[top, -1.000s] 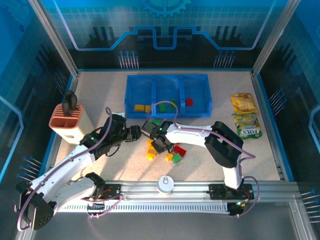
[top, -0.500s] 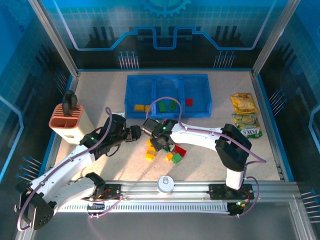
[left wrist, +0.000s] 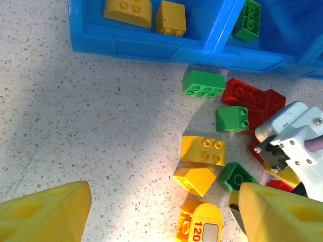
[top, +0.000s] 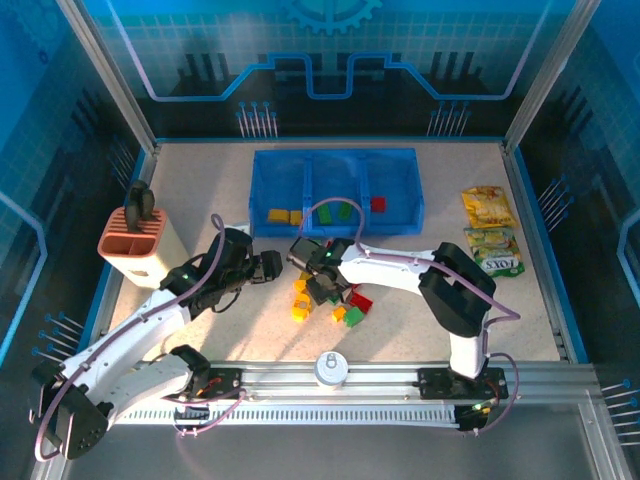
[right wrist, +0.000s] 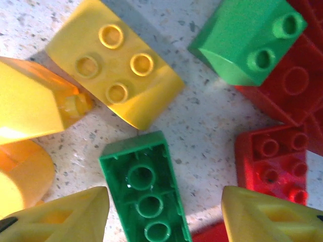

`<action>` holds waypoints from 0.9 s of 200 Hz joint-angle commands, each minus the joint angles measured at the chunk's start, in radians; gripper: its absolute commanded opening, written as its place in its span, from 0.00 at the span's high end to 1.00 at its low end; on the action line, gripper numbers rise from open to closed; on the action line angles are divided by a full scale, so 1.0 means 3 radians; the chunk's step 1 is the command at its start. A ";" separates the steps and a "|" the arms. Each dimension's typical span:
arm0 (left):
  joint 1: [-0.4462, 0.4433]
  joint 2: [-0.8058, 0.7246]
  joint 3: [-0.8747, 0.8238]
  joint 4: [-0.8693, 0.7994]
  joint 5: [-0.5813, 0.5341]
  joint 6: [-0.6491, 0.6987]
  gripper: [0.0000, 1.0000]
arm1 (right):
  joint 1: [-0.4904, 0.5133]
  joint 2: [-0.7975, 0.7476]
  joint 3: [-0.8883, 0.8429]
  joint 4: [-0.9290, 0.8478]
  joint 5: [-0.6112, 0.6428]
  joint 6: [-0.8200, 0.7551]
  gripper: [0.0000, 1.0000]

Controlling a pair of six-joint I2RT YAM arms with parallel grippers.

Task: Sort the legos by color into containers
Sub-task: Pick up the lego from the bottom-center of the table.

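Legos (top: 335,300) lie in a small pile on the speckled table (top: 200,180), just on the near side of the blue tray (top: 335,153). The tray has three boxes side by side. A few bricks are in them: yellow in the left box, green in the middle box (top: 335,212), red in the right one.

The right hand (right wrist: 166,214) hangs low over the pile. It is open and holds nothing. Between its two yellow fingers lies one green brick (right wrist: 146,194), flipped over so its hollow side with round holes faces up. In the right wrist view its long side runs up and down, and the fingers stand to its left and right. So if the fingers close, I think they would pinch it across its thin middle. The brick sits closer to the left finger in that view, so the hand may need to slide a bit that way first.

A yellow brick (right wrist: 113,68) with four studs lies just beyond it, and red bricks (right wrist: 270,161) lie just beside it.

The left hand (left wrist: 164,214) is open and empty too. It hovers over bare table to the left of the pile, so the right hand is nearer.

All the bricks are hard, shiny plastic. The tray is solid blue plastic with low walls.
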 commanded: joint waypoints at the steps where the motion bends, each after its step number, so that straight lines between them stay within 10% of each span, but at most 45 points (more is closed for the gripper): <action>1: -0.0002 0.0013 -0.0023 0.0007 -0.0062 -0.0018 0.22 | -0.0014 0.0091 -0.0068 0.0034 -0.0131 -0.0034 0.39; 78: -0.0001 0.0007 -0.0081 0.0016 -0.0076 -0.0018 0.22 | -0.0024 0.0001 -0.0088 0.0045 -0.0068 -0.0023 0.69; 180: -0.0091 -0.0074 -0.0274 0.0023 0.0044 -0.0196 0.25 | -0.1097 0.0175 0.1269 -0.0314 -0.0235 -0.0346 0.69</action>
